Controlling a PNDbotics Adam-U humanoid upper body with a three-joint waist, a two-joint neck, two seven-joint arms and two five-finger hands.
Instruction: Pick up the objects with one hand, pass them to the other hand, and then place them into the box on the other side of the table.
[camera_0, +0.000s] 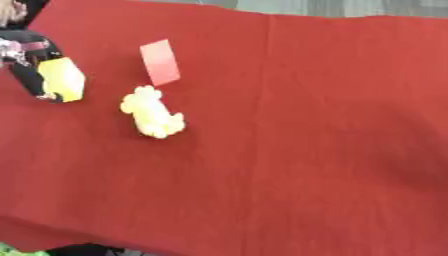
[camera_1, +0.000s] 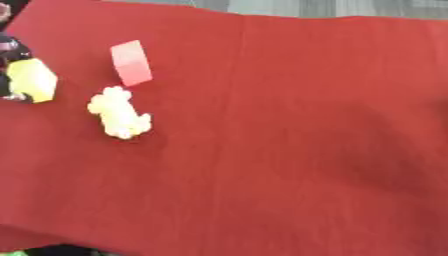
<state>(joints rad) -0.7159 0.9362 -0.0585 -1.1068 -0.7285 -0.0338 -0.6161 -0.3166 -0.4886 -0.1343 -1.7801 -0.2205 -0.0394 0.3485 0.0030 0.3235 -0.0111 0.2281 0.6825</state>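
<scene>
Bench (camera_0: 306, 150) covered by a red cloth, seen from above and slightly askew, with three objects grouped toward its far left corner. The left hand (camera_0: 26, 60), black with pale patches, enters at the left edge and is closed round a yellow block (camera_0: 63, 79); the block is bright yellow, boxy with flat faces and angled corners, and sits against the dark fingers at the left edge of the bench. Whether the block rests on the cloth or is lifted clear of it cannot be told. Just to its right lies a red block (camera_0: 160, 62), a flat-faced oblong paler than the cloth, standing tilted with its long side running toward the far edge. Just beside the near end of the red block lies a pale yellow lumpy object (camera_0: 150, 112), knobbly and irregular in outline, elongated toward the near edge; its finer form cannot be made out. The right hand appears in neither view.
</scene>
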